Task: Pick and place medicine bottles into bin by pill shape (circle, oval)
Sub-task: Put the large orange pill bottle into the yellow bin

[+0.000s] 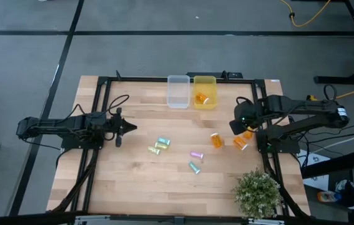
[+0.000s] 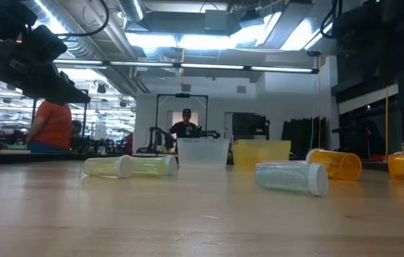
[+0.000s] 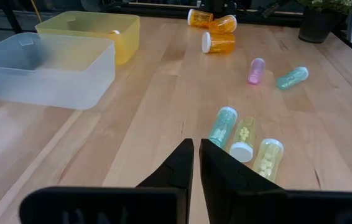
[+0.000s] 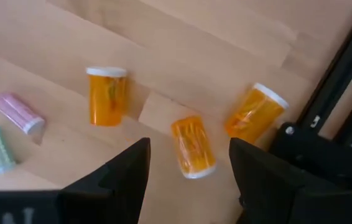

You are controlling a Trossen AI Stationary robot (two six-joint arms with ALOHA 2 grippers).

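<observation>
On the wooden surface [image 1: 164,181] lie small translucent medicine bottles, all on their sides. Nearest are a teal one [image 1: 194,167] and a pink one [image 1: 196,154], then a cluster of three, two yellow-green [image 1: 154,150] and one teal [image 1: 163,141]. Three orange bottles [image 1: 217,140] lie at the right edge, and a fourth [image 1: 201,97] is in the yellow bin [image 1: 205,82], beside the clear bin [image 1: 177,82]. The right gripper [image 4: 188,168] hangs with fingers spread wide above an orange bottle, empty. The left gripper [image 3: 196,158] has fingers together, holding nothing.
</observation>
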